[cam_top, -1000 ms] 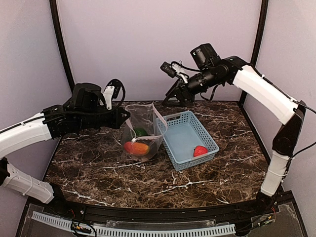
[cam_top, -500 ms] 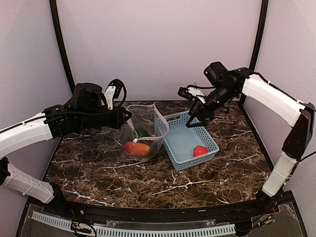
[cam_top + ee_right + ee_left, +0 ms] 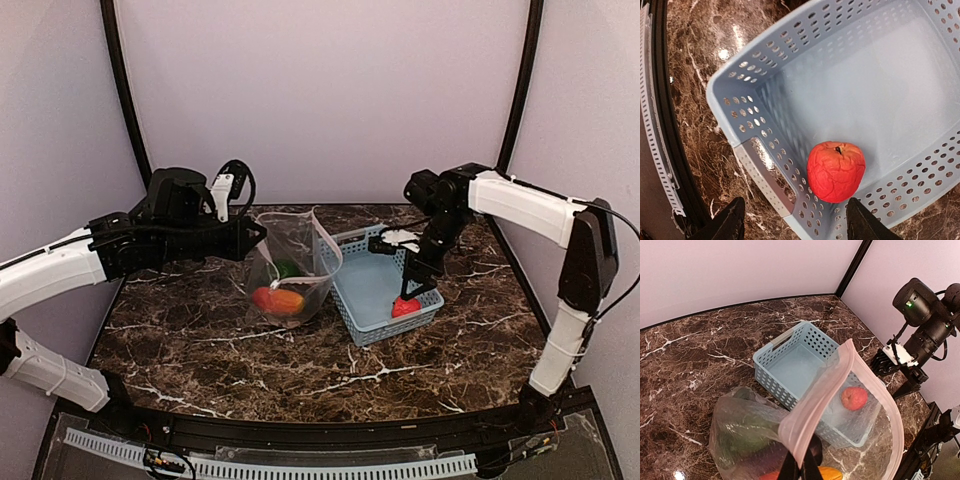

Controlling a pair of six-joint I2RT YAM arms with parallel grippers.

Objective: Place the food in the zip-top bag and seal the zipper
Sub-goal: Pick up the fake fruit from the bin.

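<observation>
My left gripper (image 3: pixel 255 237) is shut on the mouth edge of the clear zip-top bag (image 3: pixel 290 275) and holds it up and open. In the left wrist view its jaws (image 3: pixel 800 469) pinch the pale zipper strip (image 3: pixel 820 390). The bag holds an orange mango (image 3: pixel 283 300), a green pepper (image 3: pixel 285 267) and a dark purple piece (image 3: pixel 815 450). A red apple (image 3: pixel 405 306) lies in the near right corner of the light blue basket (image 3: pixel 385 245). My right gripper (image 3: pixel 413 288) hangs open just above it. In the right wrist view the apple (image 3: pixel 835 171) lies between and ahead of the spread gripper (image 3: pixel 795 222).
The basket stands right of the bag, its near left edge touching it. In the right wrist view the basket wall (image 3: pixel 765 125) and handle cutout lie ahead of and between the fingers. Dark marble table (image 3: pixel 200 340) all round; black frame posts at the back corners.
My right arm has swung from high at the back down and forward to just above the apple in the basket. The left arm and bag have not moved.
</observation>
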